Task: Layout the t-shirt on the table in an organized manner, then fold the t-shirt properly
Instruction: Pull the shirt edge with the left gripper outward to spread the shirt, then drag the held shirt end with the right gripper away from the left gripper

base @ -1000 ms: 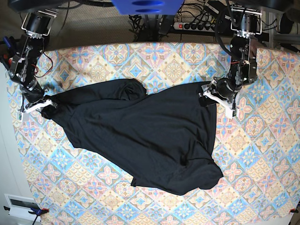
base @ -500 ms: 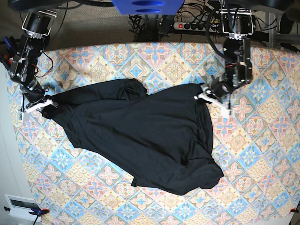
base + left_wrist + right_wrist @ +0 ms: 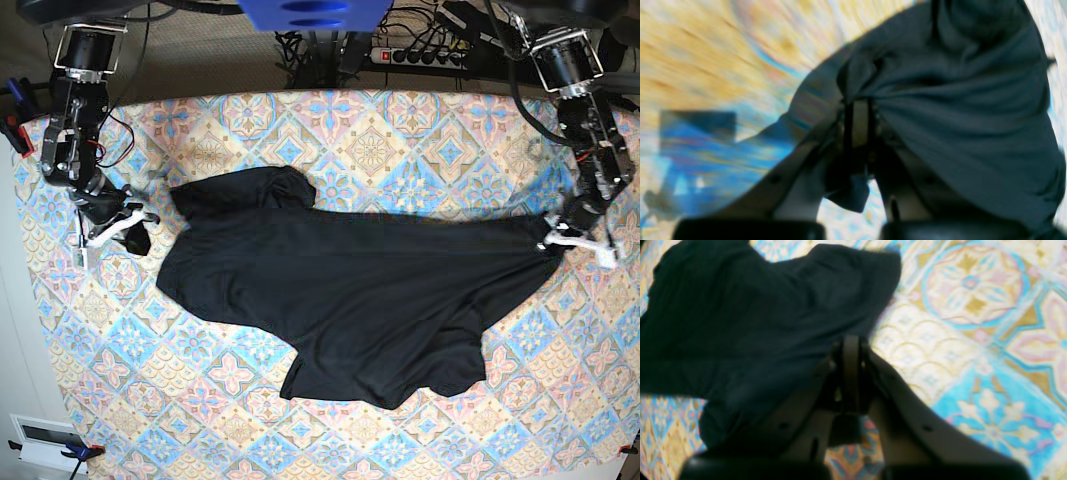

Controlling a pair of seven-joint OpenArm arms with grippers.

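Note:
The black t-shirt [image 3: 350,290] lies stretched wide across the patterned table [image 3: 400,130], its lower hem bunched toward the front. My left gripper [image 3: 572,240] is at the right side of the base view, shut on the shirt's right edge. In the left wrist view the fabric [image 3: 957,100] drapes away from the left gripper [image 3: 858,113], and the background is blurred. My right gripper [image 3: 112,225] is at the left side, shut on nothing. The right wrist view shows the right gripper [image 3: 850,350] shut and empty over the table [image 3: 973,323].
A power strip [image 3: 420,55] and cables run behind the table's far edge. A small white box [image 3: 45,440] sits off the front left corner. Both arm bases [image 3: 85,50] stand at the far corners.
My left gripper shut on the shirt's right edge and pulled it far to the right, spreading the shirt wide. My right gripper shifted slightly inward, no longer holding its corner.

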